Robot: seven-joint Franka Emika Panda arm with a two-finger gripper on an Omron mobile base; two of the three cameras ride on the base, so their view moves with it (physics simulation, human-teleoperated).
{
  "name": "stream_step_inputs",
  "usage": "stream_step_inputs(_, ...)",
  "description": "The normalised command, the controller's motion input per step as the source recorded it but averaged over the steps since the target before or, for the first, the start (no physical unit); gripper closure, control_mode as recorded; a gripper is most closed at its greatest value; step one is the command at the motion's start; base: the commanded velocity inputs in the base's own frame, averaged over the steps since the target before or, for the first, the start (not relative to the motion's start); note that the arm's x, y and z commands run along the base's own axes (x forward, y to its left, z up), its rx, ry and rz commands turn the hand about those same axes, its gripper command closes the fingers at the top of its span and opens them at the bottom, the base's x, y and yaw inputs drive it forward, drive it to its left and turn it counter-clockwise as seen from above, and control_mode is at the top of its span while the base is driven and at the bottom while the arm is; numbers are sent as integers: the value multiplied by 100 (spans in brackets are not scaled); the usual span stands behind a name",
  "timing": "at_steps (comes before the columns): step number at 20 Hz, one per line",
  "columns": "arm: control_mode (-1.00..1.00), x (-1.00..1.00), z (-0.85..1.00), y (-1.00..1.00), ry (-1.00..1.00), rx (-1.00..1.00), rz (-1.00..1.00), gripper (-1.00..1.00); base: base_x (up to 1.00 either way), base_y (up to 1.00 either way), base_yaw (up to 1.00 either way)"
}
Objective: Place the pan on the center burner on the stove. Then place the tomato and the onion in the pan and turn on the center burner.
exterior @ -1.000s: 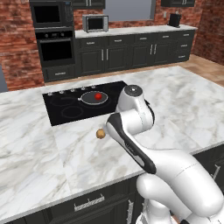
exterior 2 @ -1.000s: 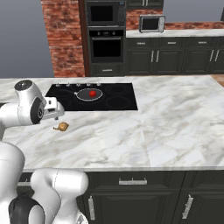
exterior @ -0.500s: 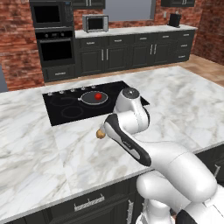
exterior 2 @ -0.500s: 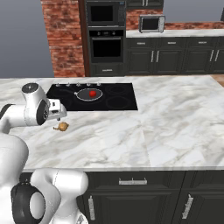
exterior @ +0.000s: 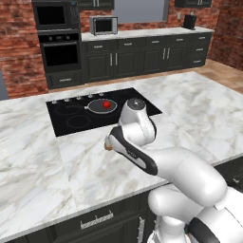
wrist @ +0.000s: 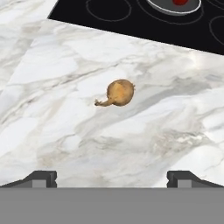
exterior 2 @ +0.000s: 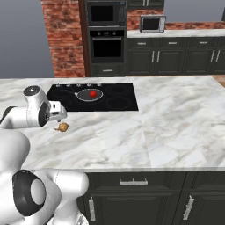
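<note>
The pan sits in the middle of the black stove, over the center burner, with the red tomato inside it. They show again as the pan and tomato in the left base view, and at the top of the hand view as the pan. The tan onion lies on the marble counter in front of the stove, pointed tip to the left. My gripper hovers open just short of it, with nothing between the fingers. From the right the onion lies just below my gripper.
A row of small silver knobs runs along the stove's far edge. White marble counter stretches wide to the right. Dark cabinets, a wall oven and a microwave stand far behind.
My arm has shifted slightly over the onion, which is now mostly hidden behind it in the left base view. The onion, pan and tomato have not moved. The gripper stays open.
</note>
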Motion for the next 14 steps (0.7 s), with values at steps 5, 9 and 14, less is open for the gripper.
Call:
stream_step_inputs(5, -100, 15, -7, 1, 0, 0, 0, -100, 0, 0, 0)
stream_step_inputs(9, -100, 8, -4, 2, 0, 1, 0, -100, 0, 0, 0)
stream_step_inputs(14, -100, 4, -7, 2, 0, 1, -1, -100, 0, 0, 0)
